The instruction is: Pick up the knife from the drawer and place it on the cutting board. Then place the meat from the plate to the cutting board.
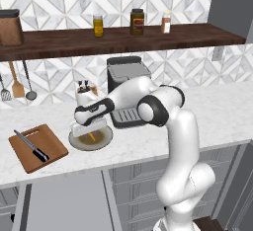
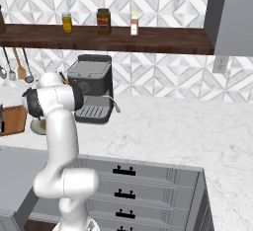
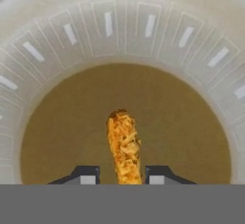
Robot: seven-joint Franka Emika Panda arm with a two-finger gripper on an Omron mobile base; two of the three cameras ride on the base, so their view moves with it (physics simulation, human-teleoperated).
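Observation:
The olive-grey plate (image 1: 105,139) sits on the counter in front of the coffee machine, its pale ribbed rim (image 3: 125,31) close up in the hand view. The small orange-yellow meat (image 3: 124,146) lies on it, also seen as a speck (image 1: 92,137) in the left base view. My gripper (image 3: 123,176) hangs straight down just over the plate (image 1: 90,132), open, one fingertip (image 3: 87,175) on each side of the meat's near end. Left of the plate lies the reddish-brown cutting board (image 1: 49,148), with the black-handled knife (image 1: 31,146) resting on it.
The grey drawer (image 1: 64,200) stands pulled out below the counter's front edge. A knife block (image 1: 85,93) and a black coffee machine (image 1: 126,77) stand just behind the plate. Utensils hang on the wall at the left, and jars line the shelf (image 1: 118,40) above.

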